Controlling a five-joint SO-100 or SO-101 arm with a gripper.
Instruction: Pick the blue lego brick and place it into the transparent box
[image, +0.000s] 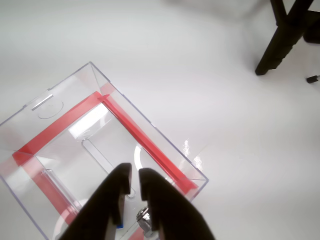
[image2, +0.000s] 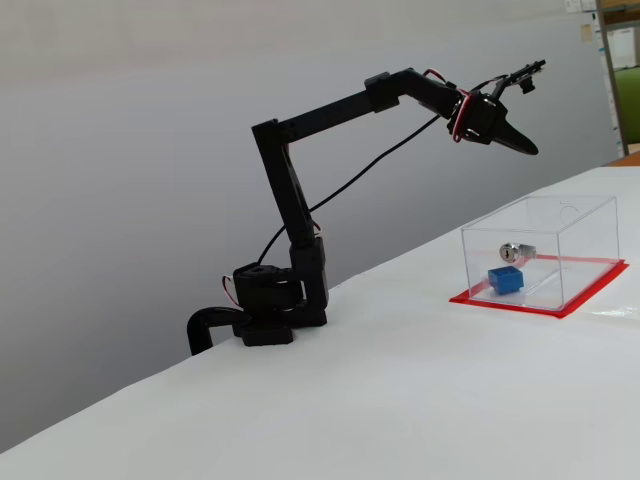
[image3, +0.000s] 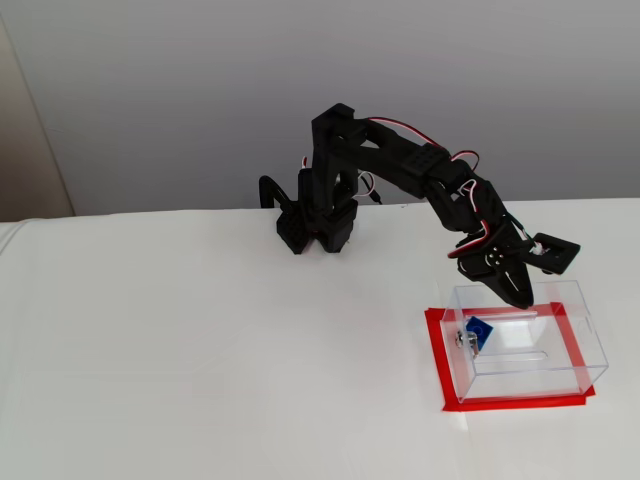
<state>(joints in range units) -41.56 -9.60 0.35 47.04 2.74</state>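
Observation:
The blue lego brick (image2: 506, 281) lies inside the transparent box (image2: 583, 243), next to the silver lock (image2: 511, 252). In another fixed view the brick (image3: 481, 331) sits in the box's (image3: 560, 352) left part, inside the red tape outline (image3: 437, 352). My gripper (image2: 531, 150) hangs well above the box, its jaws nearly together and holding nothing. It also shows in the other fixed view (image3: 524, 300). In the wrist view the gripper (image: 134, 172) is over the open box (image: 60, 102). Only a sliver of the brick (image: 119, 226) shows beside the lock (image: 143, 218).
The arm's base (image3: 315, 225) is clamped at the white table's far edge. A black stand leg (image: 280, 40) shows at the top right of the wrist view. White table surface surrounds the box.

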